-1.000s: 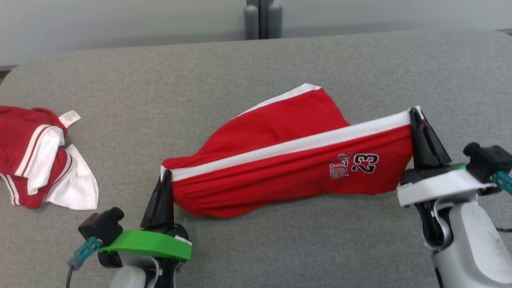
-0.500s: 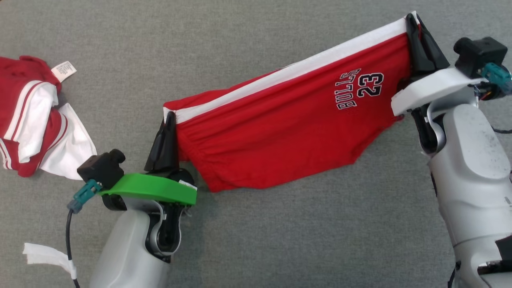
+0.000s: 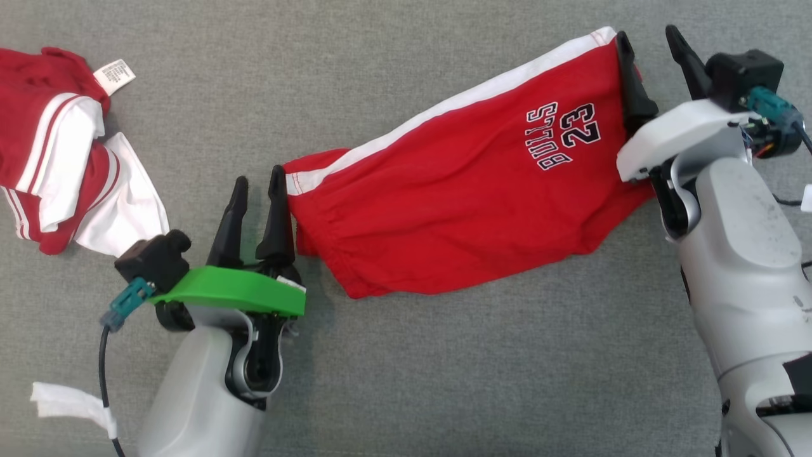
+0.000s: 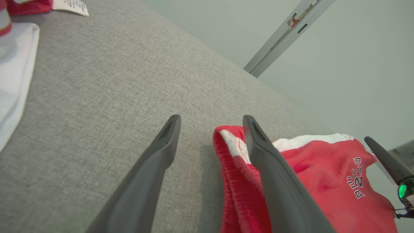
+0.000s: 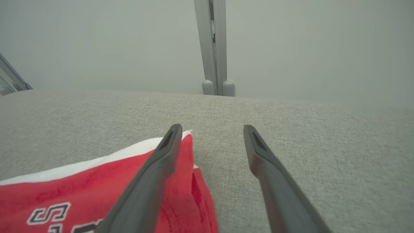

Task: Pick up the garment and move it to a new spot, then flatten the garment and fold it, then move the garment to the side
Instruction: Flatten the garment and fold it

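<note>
step: the move to a new spot looks finished. The shorts [image 3: 457,209] lie on the grey surface [image 3: 406,381], so flattening comes next.
left claw: the left gripper [image 3: 259,176] has its fingers spread and grips nothing. Its inner finger touches the gathered waistband corner.
right claw: the right gripper [image 3: 647,33] is also spread and empty. One finger lies across the hem corner, the other is over bare surface.
shorts, position: centre of the surface, slanting from low near the left claw to high near the right one. They lie between the two claws.
shorts, material: soft red knit with a white side stripe along the upper edge, an elastic puckered waistband, and a dark-outlined "BULLS 23" print.
shorts, shape: not flat. The lower edge bulges and there are folds near the waistband.
surface: coarse grey weave, likely grippy enough to hold cloth while smoothing.
other cloth: a crumpled red-and-white garment [image 3: 57,165] with a label [image 3: 114,73], well apart at far left.
next move, judgement: regrasp the corners or press and sweep outward. The limp knit will bunch if dragged.
</note>
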Robot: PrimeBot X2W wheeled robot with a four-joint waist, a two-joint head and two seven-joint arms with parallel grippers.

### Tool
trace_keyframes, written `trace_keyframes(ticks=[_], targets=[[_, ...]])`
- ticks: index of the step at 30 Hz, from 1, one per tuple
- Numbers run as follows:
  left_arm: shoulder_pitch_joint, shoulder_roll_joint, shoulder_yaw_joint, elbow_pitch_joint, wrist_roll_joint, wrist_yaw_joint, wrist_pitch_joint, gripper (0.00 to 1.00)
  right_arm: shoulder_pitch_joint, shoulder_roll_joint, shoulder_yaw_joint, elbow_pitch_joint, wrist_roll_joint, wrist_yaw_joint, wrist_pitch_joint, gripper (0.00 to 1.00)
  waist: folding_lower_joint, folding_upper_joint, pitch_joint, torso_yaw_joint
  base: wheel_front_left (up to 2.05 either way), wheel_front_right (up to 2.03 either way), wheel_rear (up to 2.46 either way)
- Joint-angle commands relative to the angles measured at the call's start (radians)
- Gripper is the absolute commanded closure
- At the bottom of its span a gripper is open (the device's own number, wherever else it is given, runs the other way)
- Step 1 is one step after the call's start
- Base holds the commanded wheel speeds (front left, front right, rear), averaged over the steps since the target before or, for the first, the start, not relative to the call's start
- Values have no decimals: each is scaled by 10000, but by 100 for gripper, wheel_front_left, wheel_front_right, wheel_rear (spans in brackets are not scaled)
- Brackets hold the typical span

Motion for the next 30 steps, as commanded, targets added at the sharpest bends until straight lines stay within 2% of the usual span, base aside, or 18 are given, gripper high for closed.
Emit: trace_keyframes(ticks=[1, 11, 16, 17, 19, 30], targets=[[254, 48, 121, -12, 106, 20, -7, 0, 296, -131, -1, -23, 91, -19, -46, 0, 0, 0, -203, -52, 0, 0, 0], [802, 49, 774, -42, 652, 20, -7, 0, 1251, -290, 1034, 708, 734, -19, -46, 0, 0, 0, -752, -116, 0, 0, 0], [972, 46, 910, 0, 974, 20, -7, 0, 1556, -366, 1470, 1589, 1098, -19, 344, 0, 0, 0, -1004, -112, 0, 0, 0], [1021, 50, 962, 18, 1045, 20, -7, 0, 1638, -355, 1512, 1755, 1170, -19, 437, 25, 0, 0, -1053, -116, 0, 0, 0], [1117, 49, 1048, 40, 1158, 20, -7, 0, 1823, -318, 1644, 2043, 1356, -19, 517, 100, 0, 0, -1198, -135, 0, 0, 0], [1811, 48, 1273, 234, 1804, 20, -7, 0, 2766, -545, 1183, 2196, 2711, -24, 28, 100, 0, 0, -2207, -560, 0, 0, 0]])
